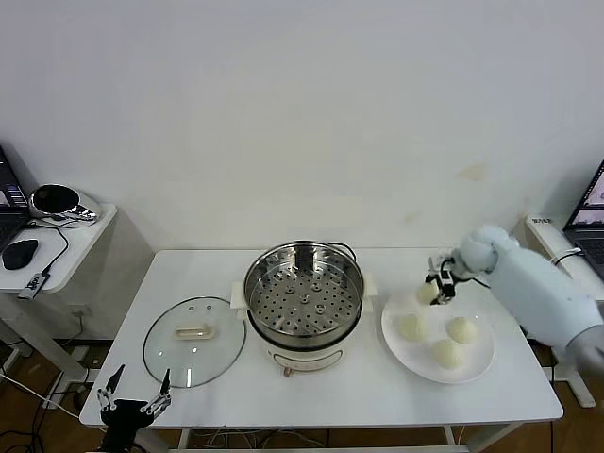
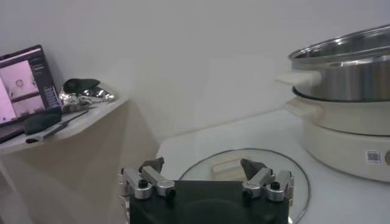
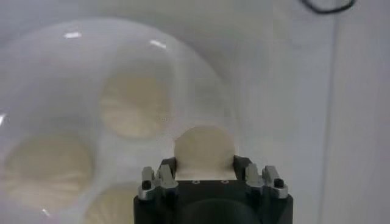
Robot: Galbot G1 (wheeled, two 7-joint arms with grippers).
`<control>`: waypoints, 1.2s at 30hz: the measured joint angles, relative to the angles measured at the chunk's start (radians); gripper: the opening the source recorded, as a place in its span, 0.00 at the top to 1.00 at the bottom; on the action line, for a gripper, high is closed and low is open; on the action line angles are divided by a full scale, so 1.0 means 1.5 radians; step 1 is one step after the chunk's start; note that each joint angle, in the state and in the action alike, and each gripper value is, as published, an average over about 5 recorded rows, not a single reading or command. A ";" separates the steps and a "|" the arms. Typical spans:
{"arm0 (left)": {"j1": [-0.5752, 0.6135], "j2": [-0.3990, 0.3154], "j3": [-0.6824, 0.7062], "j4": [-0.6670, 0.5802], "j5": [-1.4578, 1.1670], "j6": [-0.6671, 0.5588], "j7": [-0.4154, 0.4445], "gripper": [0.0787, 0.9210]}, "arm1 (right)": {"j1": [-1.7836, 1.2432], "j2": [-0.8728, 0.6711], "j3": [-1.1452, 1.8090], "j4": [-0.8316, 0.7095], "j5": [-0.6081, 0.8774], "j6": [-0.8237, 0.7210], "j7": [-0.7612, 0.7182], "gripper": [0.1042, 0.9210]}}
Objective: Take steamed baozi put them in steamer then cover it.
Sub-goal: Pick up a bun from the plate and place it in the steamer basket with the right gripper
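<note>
Three baozi (image 1: 444, 340) crowd the plate (image 1: 396, 351) — right gripper (image 1: 435, 292) clasps a fourth bun (image 3: 205, 151).

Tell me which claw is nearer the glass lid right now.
Left. The left claw hangs open just off the table's front edge, beside the glass lid. The right claw is across the steamer, shut on a bun above the plate.

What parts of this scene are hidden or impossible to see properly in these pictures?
- Right wrist view: the right gripper is shut on a baozi; its own body hides the bun's underside.
- Head view: the buns on the plate are too small to show surface detail.
- Left wrist view: the open left gripper blocks part of the cover; the frame edge cuts off the steamer.
</note>
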 measured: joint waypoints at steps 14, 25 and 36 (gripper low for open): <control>-0.019 0.005 0.005 -0.007 -0.005 0.007 0.004 0.12 | 0.238 0.056 -0.193 0.047 0.166 0.064 -0.016 0.41; -0.023 0.008 -0.008 -0.002 -0.012 0.009 0.005 0.12 | 0.294 0.218 -0.297 0.017 0.194 0.153 -0.014 0.41; -0.019 -0.002 -0.020 -0.002 -0.012 0.010 0.005 0.12 | 0.275 0.325 -0.347 -0.044 0.109 0.281 0.016 0.41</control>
